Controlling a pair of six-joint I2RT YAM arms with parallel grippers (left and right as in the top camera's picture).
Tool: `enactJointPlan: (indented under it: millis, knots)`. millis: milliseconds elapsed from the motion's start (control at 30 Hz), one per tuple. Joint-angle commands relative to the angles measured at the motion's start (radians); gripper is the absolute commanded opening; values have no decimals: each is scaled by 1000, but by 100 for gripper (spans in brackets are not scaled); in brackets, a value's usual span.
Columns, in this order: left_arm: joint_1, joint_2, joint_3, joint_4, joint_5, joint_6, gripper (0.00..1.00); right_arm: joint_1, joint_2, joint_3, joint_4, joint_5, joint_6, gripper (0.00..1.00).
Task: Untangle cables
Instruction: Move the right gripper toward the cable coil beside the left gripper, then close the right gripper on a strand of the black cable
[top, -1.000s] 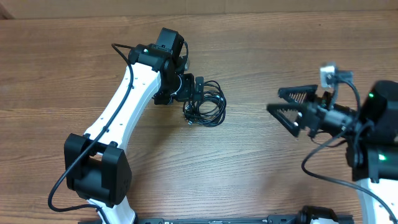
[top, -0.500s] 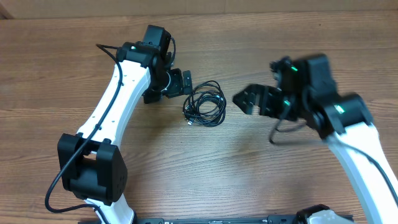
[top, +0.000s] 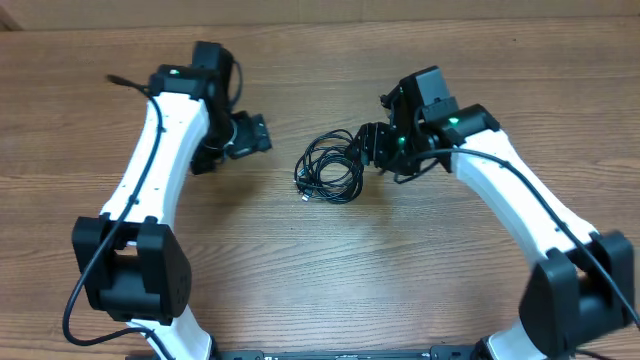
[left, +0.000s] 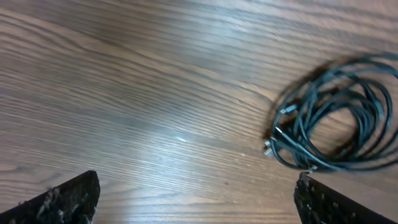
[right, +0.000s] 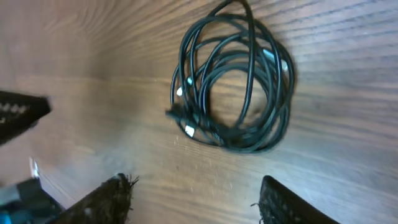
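The cables (top: 329, 168) lie coiled together in one black bundle on the wooden table, with small silver-tipped plugs at its lower left. My right gripper (top: 368, 147) is open and empty just to the bundle's right, its fingers at the coil's edge; in the right wrist view the cables (right: 233, 87) lie ahead of the open fingers (right: 196, 199). My left gripper (top: 258, 134) is open and empty, well left of the bundle. In the left wrist view the cables (left: 339, 121) lie at the right, ahead of the wide-open fingers (left: 196, 202).
The wooden table (top: 330, 270) spreads around the bundle. Both white arms reach in from the front edge, left arm (top: 160, 170) and right arm (top: 510, 200). A pale wall band runs along the table's far edge.
My left gripper pulled away to the left. My right arm swung in from the right, its open gripper now at the bundle's right edge. The bundle stayed put.
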Motion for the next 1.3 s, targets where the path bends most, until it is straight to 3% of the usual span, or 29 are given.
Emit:
enactJointPlan:
  millis: [0, 133, 233, 500, 800, 1000, 1267]
  knots:
    - [-2, 4, 16, -2, -15, -14, 100, 4, 39, 25, 48, 3, 118, 61]
    - [-6, 4, 16, 1, -14, -14, 100, 4, 105, 25, 70, 93, 218, 54]
    - [-6, 4, 16, 2, -14, -14, 100, 4, 128, 25, 95, 61, 224, 55]
    - [-5, 4, 16, 2, -15, -14, 100, 7, 130, 8, 126, 79, 224, 44]
    - [-5, 4, 16, 2, -15, -14, 100, 59, 130, -34, 190, 118, 224, 44]
    - [-5, 4, 16, 2, -14, -14, 100, 80, 130, -36, 138, 307, 332, 40]
    - [-5, 4, 16, 2, -14, -14, 100, 97, 140, -51, 152, 306, 326, 43]
